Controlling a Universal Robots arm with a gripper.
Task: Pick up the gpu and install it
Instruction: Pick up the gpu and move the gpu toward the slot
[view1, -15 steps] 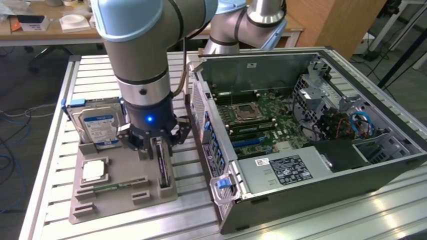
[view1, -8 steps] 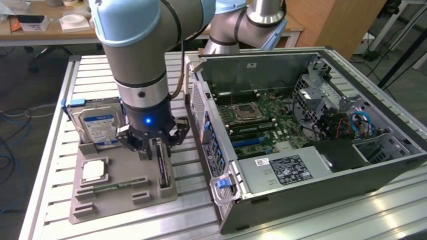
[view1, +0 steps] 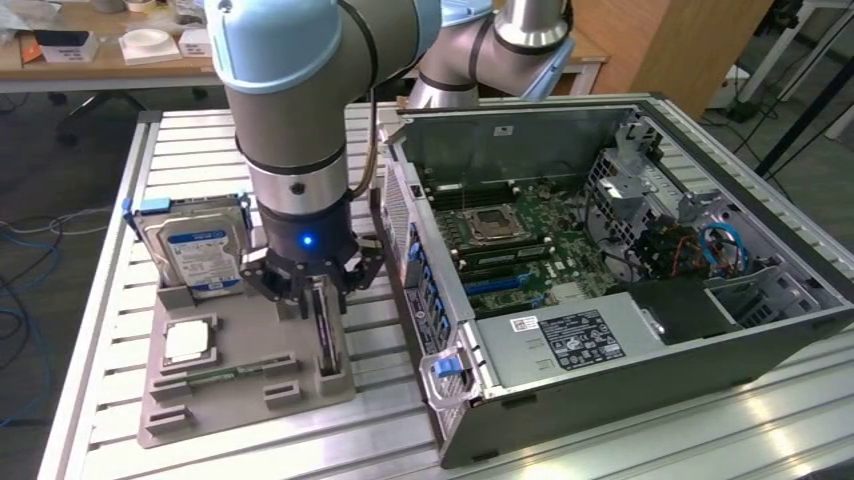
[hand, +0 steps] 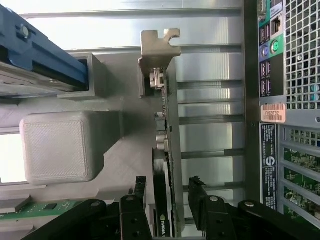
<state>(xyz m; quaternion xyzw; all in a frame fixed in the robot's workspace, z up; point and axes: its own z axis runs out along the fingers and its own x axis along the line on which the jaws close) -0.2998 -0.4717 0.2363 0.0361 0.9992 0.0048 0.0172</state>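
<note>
Tool (hand: 168, 194) open, one finger on each side of the gpu (hand: 172, 125), upright in the grey tray (view1: 220, 410).

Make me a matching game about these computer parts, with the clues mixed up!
Things:
1. gpu
2. hard drive
3. case
4. chip

Clues:
A. lies flat on the tray
B. side open, board showing
C. on edge, inside the open gripper
D. has a blue label

Pairs: 1-C, 2-D, 3-B, 4-A
</note>
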